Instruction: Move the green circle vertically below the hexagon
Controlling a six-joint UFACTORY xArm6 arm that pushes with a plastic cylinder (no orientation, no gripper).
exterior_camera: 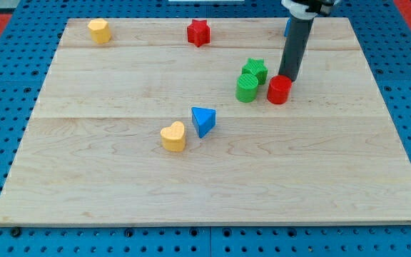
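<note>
The green circle [247,88] stands right of the board's centre, touching or almost touching the green star [255,69] just above it. A red roundish block [279,90] sits close on the green circle's right. My tip [289,77] is at the upper right edge of the red block, right of the green star. The yellow hexagon [100,31] sits far off at the view's top left corner of the board.
A red star [199,32] is at the top centre. A blue triangle [203,121] and a yellow heart [173,135] lie side by side near the board's middle. A blue block [285,28] shows partly behind the rod at the top.
</note>
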